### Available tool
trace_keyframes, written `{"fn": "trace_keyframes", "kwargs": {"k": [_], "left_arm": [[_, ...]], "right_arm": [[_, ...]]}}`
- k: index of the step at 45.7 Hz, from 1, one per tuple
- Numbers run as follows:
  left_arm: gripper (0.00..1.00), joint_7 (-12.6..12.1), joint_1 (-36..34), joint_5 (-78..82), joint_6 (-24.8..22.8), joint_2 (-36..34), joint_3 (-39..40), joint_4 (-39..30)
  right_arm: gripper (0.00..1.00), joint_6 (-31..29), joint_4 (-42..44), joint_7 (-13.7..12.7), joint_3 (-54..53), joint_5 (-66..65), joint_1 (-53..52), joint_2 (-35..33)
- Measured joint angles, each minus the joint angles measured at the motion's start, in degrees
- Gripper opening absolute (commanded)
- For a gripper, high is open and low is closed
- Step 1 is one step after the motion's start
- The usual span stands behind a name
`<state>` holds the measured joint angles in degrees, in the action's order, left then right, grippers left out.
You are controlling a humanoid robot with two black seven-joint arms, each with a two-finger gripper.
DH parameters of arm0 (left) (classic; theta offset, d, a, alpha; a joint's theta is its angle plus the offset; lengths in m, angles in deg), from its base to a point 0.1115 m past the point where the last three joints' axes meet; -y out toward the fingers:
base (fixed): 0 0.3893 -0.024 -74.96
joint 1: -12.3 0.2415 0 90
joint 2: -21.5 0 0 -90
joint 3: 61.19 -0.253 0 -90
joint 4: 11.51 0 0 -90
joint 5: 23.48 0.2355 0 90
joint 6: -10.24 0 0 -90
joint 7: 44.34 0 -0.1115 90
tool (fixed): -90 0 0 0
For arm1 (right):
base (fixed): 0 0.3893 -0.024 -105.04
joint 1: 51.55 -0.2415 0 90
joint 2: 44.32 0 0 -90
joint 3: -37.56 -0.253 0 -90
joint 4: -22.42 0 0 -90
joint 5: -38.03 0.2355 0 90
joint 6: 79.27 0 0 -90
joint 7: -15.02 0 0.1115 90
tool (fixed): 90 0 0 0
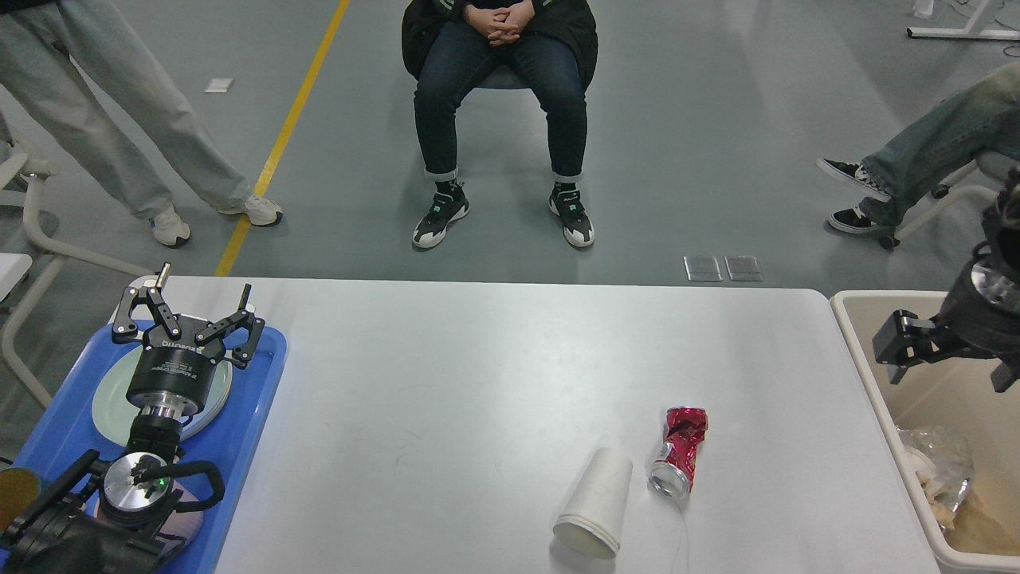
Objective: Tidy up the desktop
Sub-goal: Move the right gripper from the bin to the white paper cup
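Desktop: the white desktop (478, 383) fills the middle and lower frame, running from the blue tray (239, 446) at lower left to the beige bin (857, 351) at right.
Left on the top: a white paper cup (594, 502) lying on its side, mouth toward the bottom edge, and just right of it a crushed red can (677, 450), also on its side; both lie in the lower right of centre, close together, and whether they touch I cannot tell.
Already away: the bin holds crumpled wrappers and brownish paper at the lower right corner; a pale plate (107, 399) lies in the tray under the left arm.
Left gripper (190, 307): hangs over the far end of the tray at left, fingers spread wide, nothing between them.
Right gripper (904, 343): at the right edge, raised above the bin's far half; seen dark and partly cropped, so the spread of its fingers cannot be told, and no load is visible.
Progress: judged well along; the cup and the can remain, both nearer the bin than the tray.
Likely next: the right arm seems best placed to reach them.
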<state>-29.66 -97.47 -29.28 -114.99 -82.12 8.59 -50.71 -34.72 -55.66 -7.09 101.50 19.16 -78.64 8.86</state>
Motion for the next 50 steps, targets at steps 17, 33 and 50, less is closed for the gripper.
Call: {"fn": "trace_keyframes", "kwargs": {"k": [17, 33, 50], "left_arm": [[0.96, 0.0, 0.0, 0.0, 0.0, 0.0, 0.0, 0.0], [0.96, 0.1, 0.0, 0.0, 0.0, 0.0, 0.0, 0.0], [0.96, 0.0, 0.0, 0.0, 0.0, 0.0, 0.0, 0.0]], "right_arm": [[0.98, 8.7, -21.6, 0.1, 6.1, 8.7, -23.8, 6.2], [0.98, 14.0, -20.3, 3.6, 11.1, 18.2, -24.2, 17.2], [1.00, 23.2, -15.5, 4.8, 6.6, 21.5, -9.7, 24.0]]}}
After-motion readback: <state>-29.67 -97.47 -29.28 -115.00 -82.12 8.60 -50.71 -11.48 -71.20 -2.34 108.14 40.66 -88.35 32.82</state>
